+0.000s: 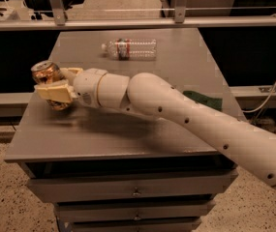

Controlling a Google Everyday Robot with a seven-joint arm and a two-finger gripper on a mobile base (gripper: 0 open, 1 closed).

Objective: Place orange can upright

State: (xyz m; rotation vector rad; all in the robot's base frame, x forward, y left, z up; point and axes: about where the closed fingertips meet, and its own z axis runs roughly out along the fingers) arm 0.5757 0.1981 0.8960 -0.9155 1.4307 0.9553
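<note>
The orange can [46, 73] is coppery orange-brown with a shiny silver top. It stands nearly upright, leaning a little to the left, at the left edge of the grey cabinet top [128, 134]. My gripper [54, 85] is opening on the orange can, its cream fingers [55, 92] loosely around the can's lower body. The can's bottom is hidden behind the fingers, so I cannot tell whether it touches the surface. My white arm reaches in from the lower right across the cabinet top.
A clear plastic bottle [129, 48] with a dark label lies on its side at the back of the cabinet top. A green cloth [204, 99] lies at the right, partly behind my arm. A metal rail [128, 23] runs behind the cabinet. Drawers [132, 190] face front.
</note>
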